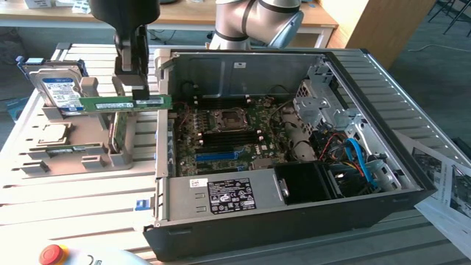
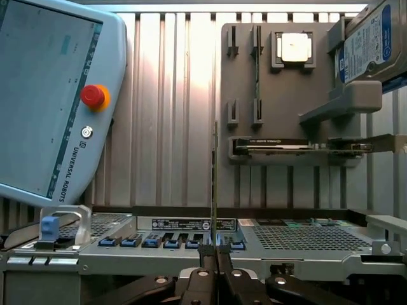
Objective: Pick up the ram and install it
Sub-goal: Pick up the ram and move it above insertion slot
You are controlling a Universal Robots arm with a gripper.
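The ram (image 1: pixel 121 104) is a long green stick, held level above the grey holder (image 1: pixel 81 157) and just outside the open computer case's (image 1: pixel 294 212) wall on the exterior view's left. My gripper (image 1: pixel 140 93) comes down from above and is shut on the ram near the end closest to the case. In the wrist view the ram (image 2: pixel 214 184) shows edge-on as a thin line rising from my shut gripper (image 2: pixel 216 257). The motherboard (image 1: pixel 235 132) lies exposed inside the case.
The grey holder (image 2: pixel 280 95) also carries a blue-labelled hard drive (image 1: pixel 55 88), a square silver processor (image 1: pixel 55 132) and another card standing on edge (image 1: pixel 116 132). A teach pendant (image 2: pixel 51 95) with a red button lies near the case. Papers (image 1: pixel 449 182) lie at the exterior view's right.
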